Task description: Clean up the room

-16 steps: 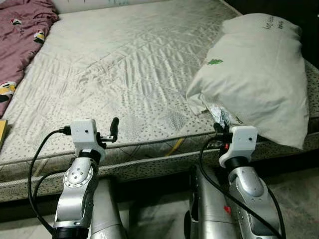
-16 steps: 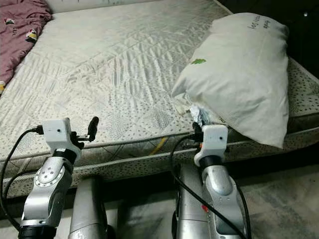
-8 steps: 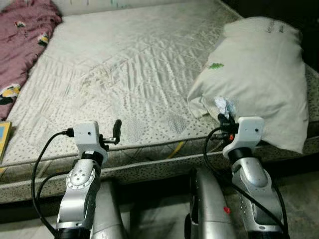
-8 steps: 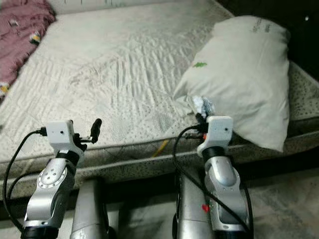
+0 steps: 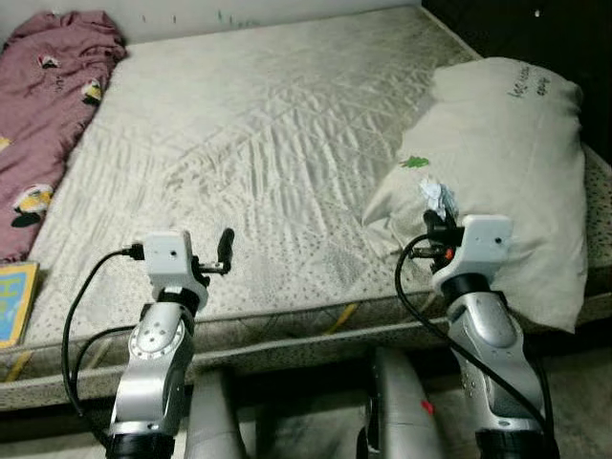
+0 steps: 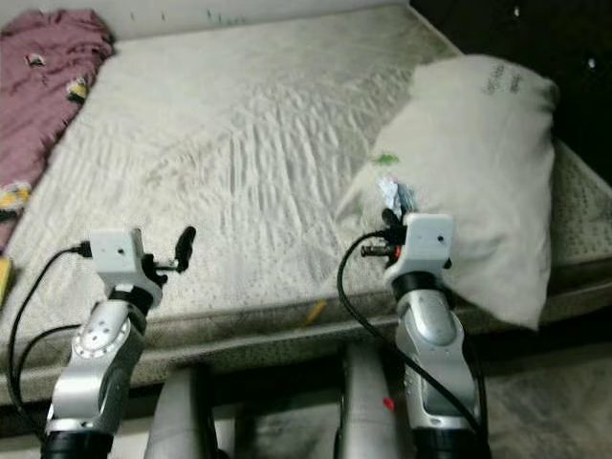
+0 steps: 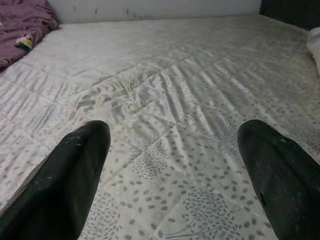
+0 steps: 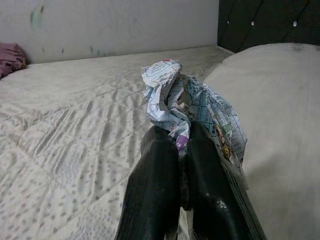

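While your right gripper (image 5: pixel 429 212) pinches a crumpled wrapper (image 5: pixel 437 195) beside the pillow (image 5: pixel 516 153), the head views show the maroon blanket (image 5: pixel 43 115) and a book (image 5: pixel 11 304) left on the mattress (image 5: pixel 258 143). Left wrist: fingers (image 7: pixel 75 175) spread, empty. Right wrist: wrapper clamped; disposal likely remains.

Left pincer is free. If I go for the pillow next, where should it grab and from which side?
Judging by its pose, take the pillow at its near-left corner, coming across the bare mattress from the left. That corner lies low and thin; elsewhere it is plump. The left pincer is open; the right pincer holds crumpled paper.
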### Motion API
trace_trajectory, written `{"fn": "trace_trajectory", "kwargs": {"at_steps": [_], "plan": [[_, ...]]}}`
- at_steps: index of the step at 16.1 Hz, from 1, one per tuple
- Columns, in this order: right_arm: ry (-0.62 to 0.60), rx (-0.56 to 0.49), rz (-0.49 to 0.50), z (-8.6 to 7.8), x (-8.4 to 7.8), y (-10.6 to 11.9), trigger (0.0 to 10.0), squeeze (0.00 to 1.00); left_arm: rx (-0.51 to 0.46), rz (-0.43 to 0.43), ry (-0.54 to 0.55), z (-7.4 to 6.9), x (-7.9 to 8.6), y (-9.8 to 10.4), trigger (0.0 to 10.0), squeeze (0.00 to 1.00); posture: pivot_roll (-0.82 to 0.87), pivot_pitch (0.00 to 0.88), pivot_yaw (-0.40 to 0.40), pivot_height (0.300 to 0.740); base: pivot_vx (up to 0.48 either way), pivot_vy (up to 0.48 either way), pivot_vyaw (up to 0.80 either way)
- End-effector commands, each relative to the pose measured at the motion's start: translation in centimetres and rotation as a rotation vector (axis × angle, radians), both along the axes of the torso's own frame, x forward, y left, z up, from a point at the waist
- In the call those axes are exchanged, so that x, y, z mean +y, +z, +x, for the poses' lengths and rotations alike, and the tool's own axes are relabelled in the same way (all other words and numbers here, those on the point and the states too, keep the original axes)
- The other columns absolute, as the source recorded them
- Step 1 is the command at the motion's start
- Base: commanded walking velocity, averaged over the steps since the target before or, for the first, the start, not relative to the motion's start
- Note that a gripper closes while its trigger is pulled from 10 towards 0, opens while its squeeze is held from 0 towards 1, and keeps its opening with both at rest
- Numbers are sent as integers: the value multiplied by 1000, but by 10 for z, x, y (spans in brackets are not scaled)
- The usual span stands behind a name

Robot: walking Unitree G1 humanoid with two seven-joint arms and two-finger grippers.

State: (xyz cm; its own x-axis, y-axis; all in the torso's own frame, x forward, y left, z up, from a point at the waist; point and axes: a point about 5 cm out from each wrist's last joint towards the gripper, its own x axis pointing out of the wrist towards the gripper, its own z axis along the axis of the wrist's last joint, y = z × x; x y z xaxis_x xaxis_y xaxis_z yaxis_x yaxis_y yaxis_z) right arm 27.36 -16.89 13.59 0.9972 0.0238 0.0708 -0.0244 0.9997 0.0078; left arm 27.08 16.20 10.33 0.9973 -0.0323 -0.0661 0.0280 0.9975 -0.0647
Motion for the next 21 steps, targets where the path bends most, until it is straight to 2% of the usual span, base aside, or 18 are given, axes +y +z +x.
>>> {"fn": "trace_trajectory", "kwargs": {"at_steps": [1, 3, 5, 8, 16, 21], "plan": [[-9, 3, 2, 2, -1, 0, 10000, 0, 22, 11, 14, 2, 1, -2, 10000, 0, -90, 0, 70, 619, 0, 0, 0], [-13, 4, 0, 2, -1, -1, 10000, 0, 54, 48, 13, 4, 0, -5, 10000, 0, -89, 0, 70, 641, 0, 0, 0], [-14, 9, -9, 1, 0, -2, 10000, 0, 44, 41, 1, 3, -2, -4, 10000, 0, -90, 0, 69, 662, 0, 0, -228], [-20, 13, -32, -1, 1, -5, 10000, 0, 52, 38, 5, 3, -2, -5, 10000, 0, -89, 0, 67, 662, 0, 0, -140], [-51, 32, -50, -3, -6, -10, 10000, 0, 31, -6, -32, 2, -7, -3, 10000, 0, -86, 0, 52, 740, 0, 0, 0], [-43, 37, -64, -3, -3, -13, 10000, 0, 20, -25, -50, 2, -7, -1, 10000, 0, -83, 0, 62, 740, 0, 0, 0]]}}
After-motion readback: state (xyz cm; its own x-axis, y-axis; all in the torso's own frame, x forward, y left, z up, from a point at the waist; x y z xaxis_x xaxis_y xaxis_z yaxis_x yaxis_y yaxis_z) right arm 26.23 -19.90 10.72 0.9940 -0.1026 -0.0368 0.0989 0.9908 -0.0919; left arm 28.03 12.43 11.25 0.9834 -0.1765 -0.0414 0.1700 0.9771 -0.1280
